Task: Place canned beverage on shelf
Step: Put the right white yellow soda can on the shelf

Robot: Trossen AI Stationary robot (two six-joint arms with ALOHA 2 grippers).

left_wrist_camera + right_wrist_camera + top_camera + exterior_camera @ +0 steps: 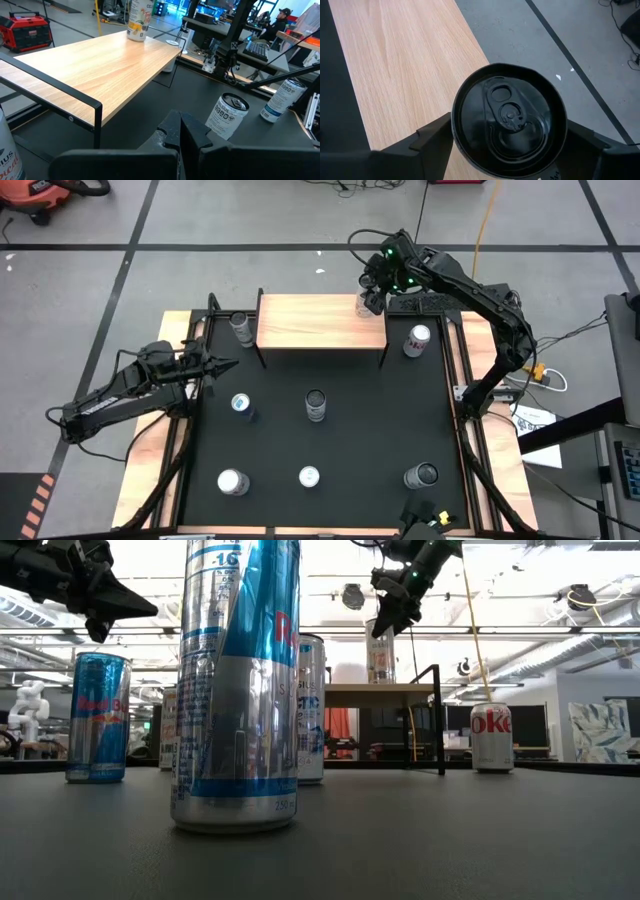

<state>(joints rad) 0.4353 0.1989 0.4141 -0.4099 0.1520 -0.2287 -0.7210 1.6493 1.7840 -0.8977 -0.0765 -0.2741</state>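
The shelf (322, 322), a pale wood top on thin black legs, stands at the table's far middle. A canned beverage with a dark top (509, 117) stands upright on the shelf's far right corner, and also shows in the left wrist view (139, 20) and the low view (380, 658). My right gripper (371, 300) is over it, shut on it. At the table's left side, short of the shelf, my left gripper (228, 366) hangs shut on nothing, above the mat. My right gripper has the can pinched between its two fingers, one finger (432, 137) on each of two opposite sides of the can's upper wall (462, 150), just under the rim. The fingers slant down from above and from the far right. The can is upright, its bottom on the shelf top.
Several more cans stand on the black mat: one left of the shelf (241, 327), a Diet Coke right of it (418, 340), two mid-table (241, 404) (316, 405), three along the near edge (309, 476). Most of the shelf top (95, 60) is bare wood.
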